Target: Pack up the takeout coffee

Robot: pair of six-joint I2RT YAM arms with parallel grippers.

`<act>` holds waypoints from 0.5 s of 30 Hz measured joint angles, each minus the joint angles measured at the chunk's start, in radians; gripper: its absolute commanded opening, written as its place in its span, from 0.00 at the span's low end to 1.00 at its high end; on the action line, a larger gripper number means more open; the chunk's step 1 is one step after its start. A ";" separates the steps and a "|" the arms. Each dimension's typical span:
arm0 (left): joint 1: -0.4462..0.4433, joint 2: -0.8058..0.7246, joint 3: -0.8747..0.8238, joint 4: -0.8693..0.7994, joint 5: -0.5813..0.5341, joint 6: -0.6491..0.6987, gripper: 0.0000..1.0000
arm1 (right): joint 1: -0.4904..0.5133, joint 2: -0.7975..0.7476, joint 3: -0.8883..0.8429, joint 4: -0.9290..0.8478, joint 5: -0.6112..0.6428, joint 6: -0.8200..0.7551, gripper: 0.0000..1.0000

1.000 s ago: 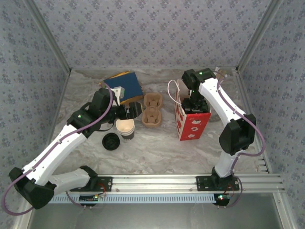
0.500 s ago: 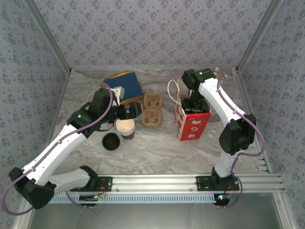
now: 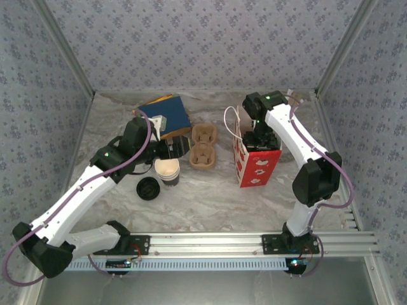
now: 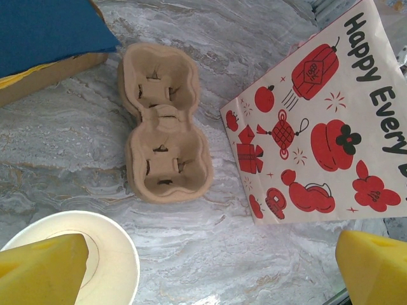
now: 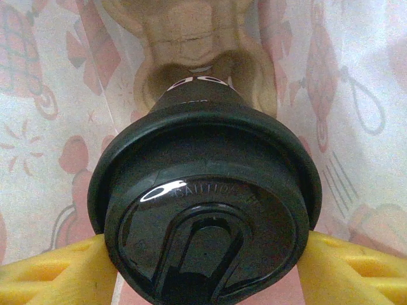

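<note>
The takeout coffee (image 5: 202, 190), a cup under a round black lid, hangs inside the red-printed paper bag (image 3: 257, 166). My right gripper (image 5: 203, 257) is shut on it, with a yellow finger pressed against each side of the lid rim. Beneath the cup, at the bottom of the bag, lies a brown cardboard carrier (image 5: 191, 38). In the top view the right gripper (image 3: 259, 136) reaches down into the bag's open mouth. My left gripper (image 4: 213, 267) is open with nothing between its yellow fingers (image 4: 44, 267), and hovers over the table beside a lidless paper cup (image 4: 95, 254).
A second cardboard carrier (image 3: 203, 147) lies on the table between the arms. A stack of lidless cups (image 3: 167, 171) and a loose black lid (image 3: 147, 188) sit front left. A blue box (image 3: 166, 114) lies at the back left. Patterned walls enclose the table.
</note>
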 measured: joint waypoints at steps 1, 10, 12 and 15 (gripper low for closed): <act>0.000 0.000 0.000 0.000 0.000 0.000 1.00 | 0.000 0.000 0.000 -0.003 0.000 0.000 0.72; 0.000 0.000 0.000 0.000 0.000 0.000 1.00 | 0.000 0.000 0.011 -0.029 0.000 -0.001 0.72; 0.000 0.000 0.000 0.000 0.000 0.000 1.00 | 0.000 0.000 0.014 -0.033 0.000 -0.001 0.72; 0.000 0.000 0.000 0.000 0.000 0.000 1.00 | 0.000 0.002 0.019 -0.038 0.000 -0.001 0.72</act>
